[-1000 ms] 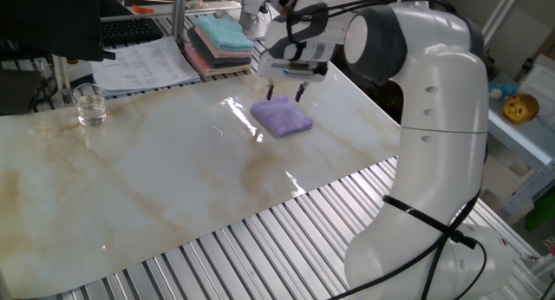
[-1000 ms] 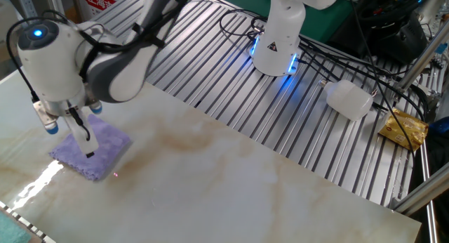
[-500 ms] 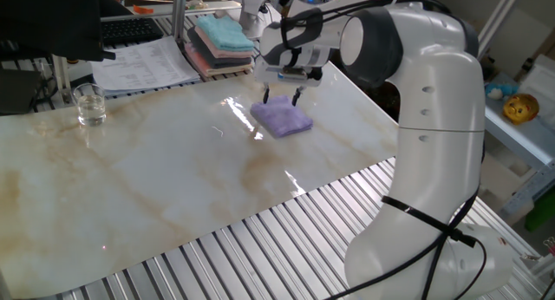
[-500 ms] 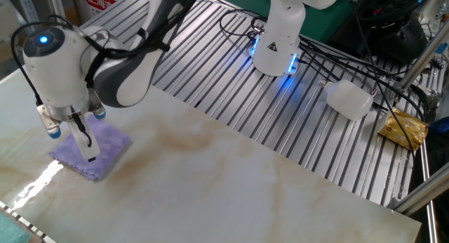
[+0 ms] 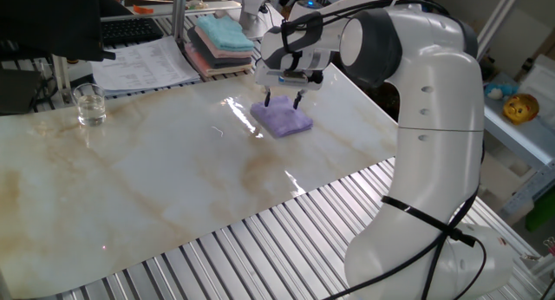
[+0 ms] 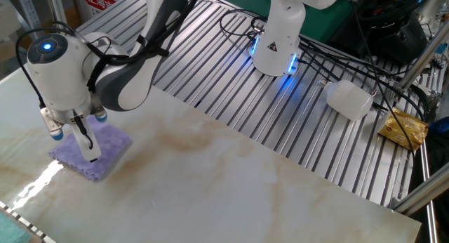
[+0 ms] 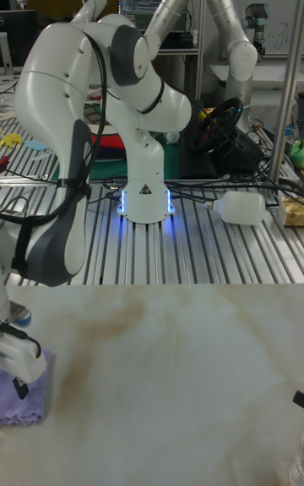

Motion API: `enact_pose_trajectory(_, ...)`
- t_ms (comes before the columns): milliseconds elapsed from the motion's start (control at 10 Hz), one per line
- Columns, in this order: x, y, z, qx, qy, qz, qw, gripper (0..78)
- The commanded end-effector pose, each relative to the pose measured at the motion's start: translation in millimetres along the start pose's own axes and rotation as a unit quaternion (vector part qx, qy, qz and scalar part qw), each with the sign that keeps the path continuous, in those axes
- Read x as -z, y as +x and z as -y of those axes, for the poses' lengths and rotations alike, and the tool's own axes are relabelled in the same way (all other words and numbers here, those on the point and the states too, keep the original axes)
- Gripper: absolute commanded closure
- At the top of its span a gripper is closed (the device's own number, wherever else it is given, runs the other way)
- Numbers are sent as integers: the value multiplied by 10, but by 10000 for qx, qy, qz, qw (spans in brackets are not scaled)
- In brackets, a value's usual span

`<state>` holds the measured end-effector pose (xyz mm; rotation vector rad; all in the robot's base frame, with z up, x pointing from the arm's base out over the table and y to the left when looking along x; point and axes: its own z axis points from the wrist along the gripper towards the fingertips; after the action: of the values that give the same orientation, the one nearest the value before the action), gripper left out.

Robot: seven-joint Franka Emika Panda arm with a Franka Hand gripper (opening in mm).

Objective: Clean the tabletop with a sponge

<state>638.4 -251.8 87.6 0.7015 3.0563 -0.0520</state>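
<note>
The sponge (image 5: 283,120) is a small lavender pad lying flat on the glossy marble-look tabletop (image 5: 165,179), near its far right side. My gripper (image 5: 283,101) hangs straight down over the sponge's far half, open, with its dark fingertips just at the top of the pad. In the other fixed view the sponge (image 6: 111,142) lies at the left, and the gripper (image 6: 74,145) stands with its fingers spread across it. The tall fixed view catches part of the sponge (image 7: 20,402) and of the gripper at its bottom left edge. Nothing is clamped between the fingers.
A glass (image 5: 89,105) stands at the tabletop's far left. A stack of teal and pink cloths (image 5: 224,35) and papers (image 5: 143,66) lie behind the sponge. Ribbed metal slats (image 5: 286,239) border the sheet. A white bottle (image 6: 349,99) and yellow packet (image 6: 403,128) lie near the robot base.
The gripper has drifted slightly left and sunk a little, bringing its open fingertips down to the sponge. The sponge has stayed where it was.
</note>
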Motion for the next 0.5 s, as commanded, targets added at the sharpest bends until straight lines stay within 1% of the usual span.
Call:
enact_pose_trajectory(100,24,0,0,-160,55,7,9999,1)
enact_pose_trajectory(200,-15,49,7,-243,57,8,9997,1)
enact_pose_trajectory(300,-20,56,9,-251,62,11,9997,1)
enact_pose_trajectory(400,-46,111,17,-299,75,28,9995,1)
enact_pose_trajectory(500,-50,119,18,-302,62,22,9995,1)
